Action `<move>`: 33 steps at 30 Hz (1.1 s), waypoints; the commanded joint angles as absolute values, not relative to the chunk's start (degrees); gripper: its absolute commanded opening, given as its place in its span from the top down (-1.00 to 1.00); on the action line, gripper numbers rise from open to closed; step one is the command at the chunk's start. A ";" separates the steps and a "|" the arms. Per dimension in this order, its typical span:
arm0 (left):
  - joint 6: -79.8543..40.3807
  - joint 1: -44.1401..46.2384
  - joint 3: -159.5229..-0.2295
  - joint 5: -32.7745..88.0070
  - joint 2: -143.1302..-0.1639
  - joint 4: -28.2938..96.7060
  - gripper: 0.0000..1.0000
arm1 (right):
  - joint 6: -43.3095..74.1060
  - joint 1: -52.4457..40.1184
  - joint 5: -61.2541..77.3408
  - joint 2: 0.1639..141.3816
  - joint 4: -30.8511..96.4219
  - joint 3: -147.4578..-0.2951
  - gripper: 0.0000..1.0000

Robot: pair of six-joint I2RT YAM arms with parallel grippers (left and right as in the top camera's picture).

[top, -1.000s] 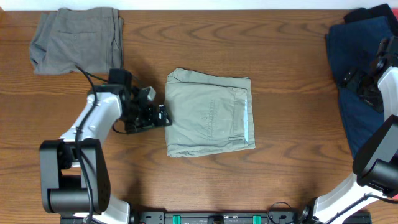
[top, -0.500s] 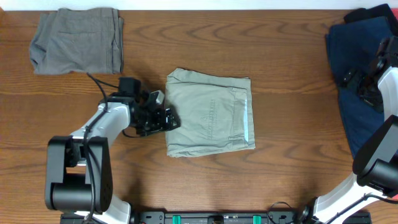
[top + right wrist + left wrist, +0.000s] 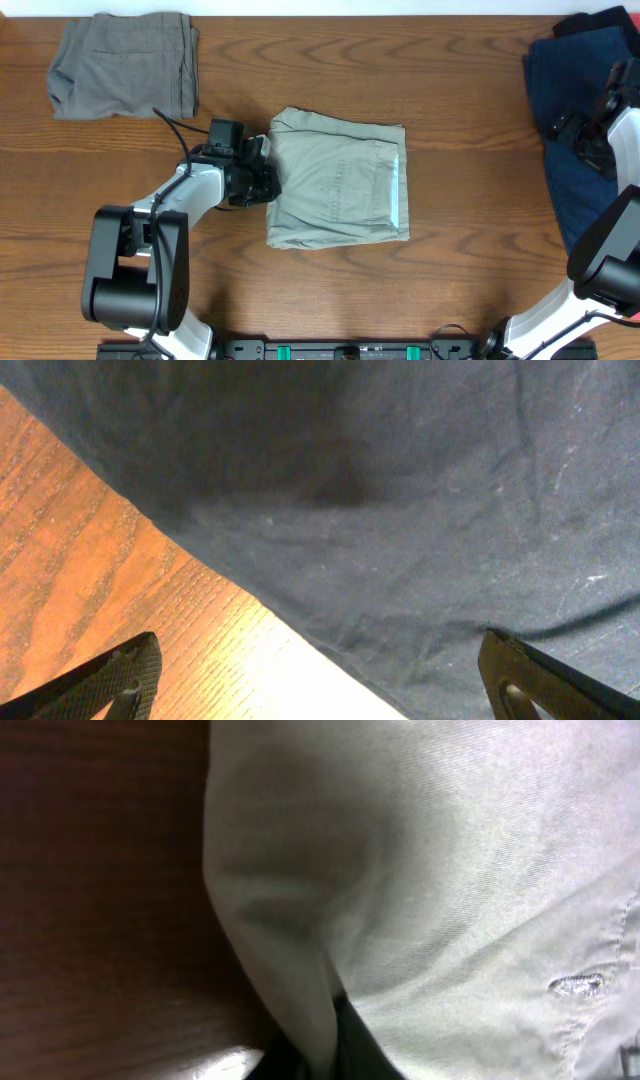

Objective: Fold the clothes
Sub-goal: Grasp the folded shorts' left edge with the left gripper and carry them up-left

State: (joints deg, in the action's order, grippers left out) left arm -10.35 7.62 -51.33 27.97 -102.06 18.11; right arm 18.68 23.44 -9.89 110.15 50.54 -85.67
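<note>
A folded khaki garment (image 3: 340,185) lies in the middle of the table. My left gripper (image 3: 268,180) is at its left edge and shut on a fold of that cloth. The left wrist view is filled by the khaki garment (image 3: 430,870), with a ridge of it pinched in my left gripper (image 3: 335,1055) at the bottom. My right gripper (image 3: 585,130) hovers open over a dark navy garment (image 3: 575,200) at the right edge. In the right wrist view its fingertips (image 3: 125,675) stand wide apart above the navy garment (image 3: 400,490), holding nothing.
A folded grey garment (image 3: 125,65) lies at the back left corner. The wooden table (image 3: 460,280) shows bare between the garments. A black piece of cloth (image 3: 600,18) lies on the navy pile at the back right.
My left gripper moved right to the khaki garment's left edge and went from open to shut on the cloth. The right arm has not moved.
</note>
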 commanded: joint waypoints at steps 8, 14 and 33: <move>-3.27 7.64 -61.21 9.02 -103.09 26.06 0.88 | 19.27 23.97 -10.28 110.04 50.59 -86.26 -0.98; -1.43 5.85 -73.76 5.96 -103.09 30.46 0.88 | 19.27 23.97 -10.28 110.04 50.57 -86.26 -0.98; 3.44 -5.43 -82.83 3.14 -103.11 9.50 0.88 | 19.27 23.99 -10.28 110.04 50.59 -86.26 -0.98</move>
State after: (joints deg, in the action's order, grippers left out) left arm 2.94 -3.86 -80.95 4.16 -102.94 12.56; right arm 18.68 23.44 -9.89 110.15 50.54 -85.67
